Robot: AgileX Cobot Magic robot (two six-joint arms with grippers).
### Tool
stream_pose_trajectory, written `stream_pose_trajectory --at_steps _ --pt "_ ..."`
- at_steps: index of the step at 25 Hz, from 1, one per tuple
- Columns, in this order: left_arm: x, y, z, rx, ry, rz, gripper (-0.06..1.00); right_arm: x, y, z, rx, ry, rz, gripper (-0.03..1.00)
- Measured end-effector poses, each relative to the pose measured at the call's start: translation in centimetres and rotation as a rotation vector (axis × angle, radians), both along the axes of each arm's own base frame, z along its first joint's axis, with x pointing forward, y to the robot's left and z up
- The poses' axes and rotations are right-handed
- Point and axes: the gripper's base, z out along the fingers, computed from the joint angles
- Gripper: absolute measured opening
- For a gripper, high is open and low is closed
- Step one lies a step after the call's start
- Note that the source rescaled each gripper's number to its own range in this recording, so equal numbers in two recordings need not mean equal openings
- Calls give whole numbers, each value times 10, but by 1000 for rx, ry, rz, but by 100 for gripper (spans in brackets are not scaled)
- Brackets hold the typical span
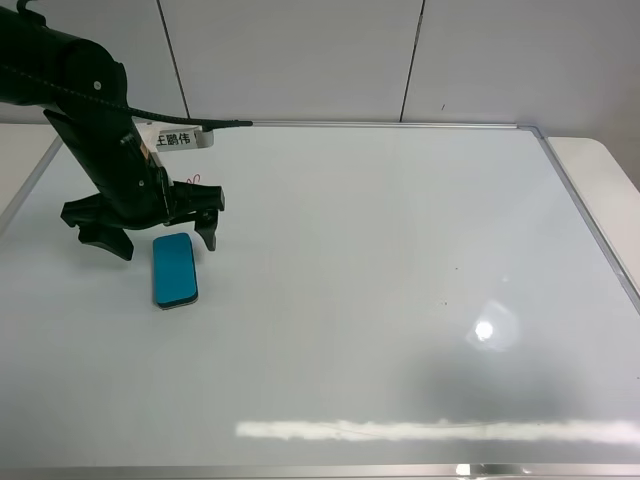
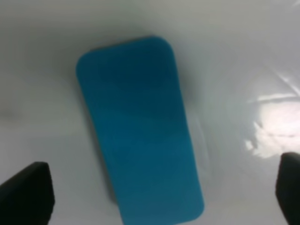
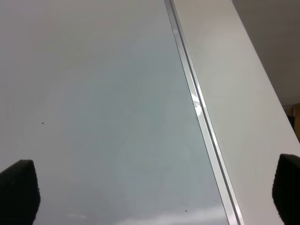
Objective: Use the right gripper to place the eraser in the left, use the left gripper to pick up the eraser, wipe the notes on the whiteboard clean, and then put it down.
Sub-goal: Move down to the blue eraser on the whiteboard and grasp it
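Note:
The teal-blue eraser (image 1: 175, 270) lies flat on the whiteboard (image 1: 380, 260) at the left. My left gripper (image 1: 165, 240), on the slim black arm with the white tag, hovers just behind and over it with both jaws spread wide, holding nothing. In the left wrist view the eraser (image 2: 140, 126) lies between the two fingertips (image 2: 28, 192) of the left gripper (image 2: 164, 190). A tiny red squiggle, the notes (image 1: 194, 180), shows just behind the gripper. My right gripper (image 3: 152, 190) is open and empty over the whiteboard's right frame (image 3: 201, 112); it is out of the exterior view.
The silver frame (image 1: 585, 215) borders the board on the right, with a white table surface (image 1: 605, 165) beyond it. A bright light glare (image 1: 485, 330) sits on the board at the lower right. White wall panels stand behind.

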Motion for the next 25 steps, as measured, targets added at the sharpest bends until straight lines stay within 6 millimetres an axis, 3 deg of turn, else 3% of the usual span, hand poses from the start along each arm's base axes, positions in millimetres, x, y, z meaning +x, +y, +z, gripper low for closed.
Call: stream_pose_trajectory --at_steps 6,18,25 --pt "2 2 -10 34 20 33 89 0 -5 0 -33 -1 -39 100" --pt "5 1 -11 34 -21 82 89 -1 -7 1 -61 -2 -59 100" --pt "3 -10 -29 47 14 64 89 -1 -7 1 -61 -2 -59 100"
